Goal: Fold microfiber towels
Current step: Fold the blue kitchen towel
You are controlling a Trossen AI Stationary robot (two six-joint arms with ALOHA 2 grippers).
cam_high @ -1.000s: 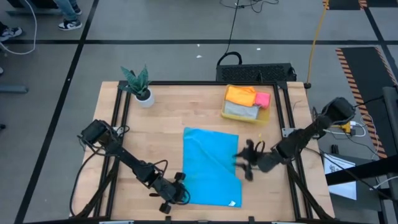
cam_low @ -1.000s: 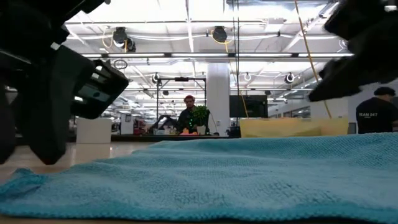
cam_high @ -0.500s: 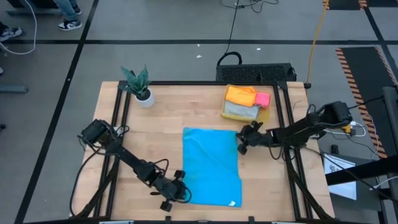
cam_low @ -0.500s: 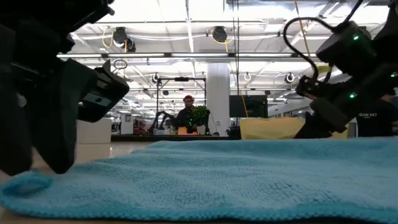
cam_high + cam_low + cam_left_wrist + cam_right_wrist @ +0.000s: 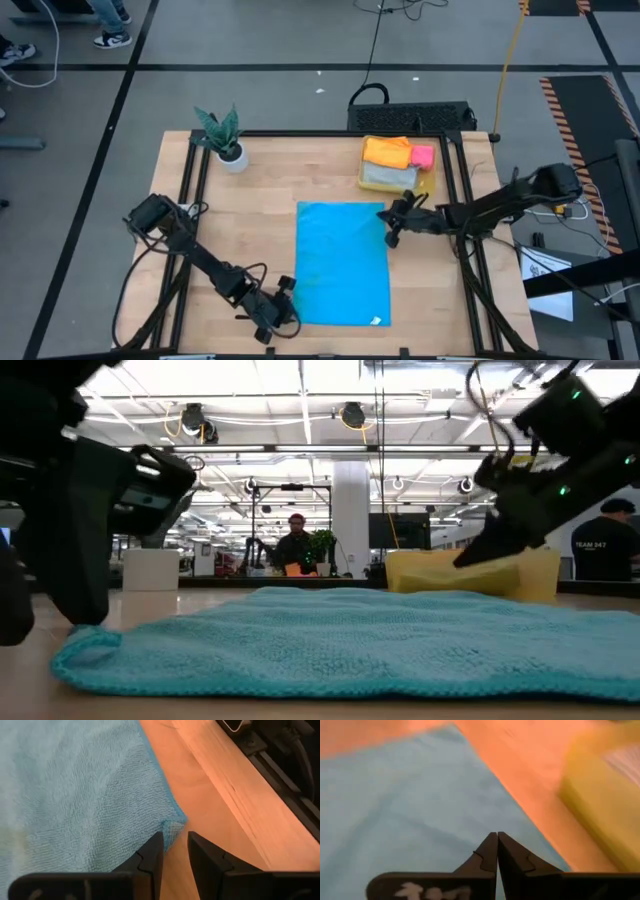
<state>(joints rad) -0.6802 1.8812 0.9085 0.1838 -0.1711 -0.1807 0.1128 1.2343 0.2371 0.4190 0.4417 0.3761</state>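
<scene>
A towel (image 5: 342,262) is lying flat mid-table. A bin (image 5: 396,180) of other towels (image 5: 388,152) is sitting at one o'clock from it, a potted plant (image 5: 224,137) at eleven. The left gripper (image 5: 277,312) is sitting at its seven o'clock corner, the right gripper (image 5: 392,222) at its two o'clock corner.

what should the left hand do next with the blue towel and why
Probably close on the corner. The blue towel lies flat, and the left hand sits slightly open right at its near corner, while the right hand, shut, is at the far corner.
</scene>
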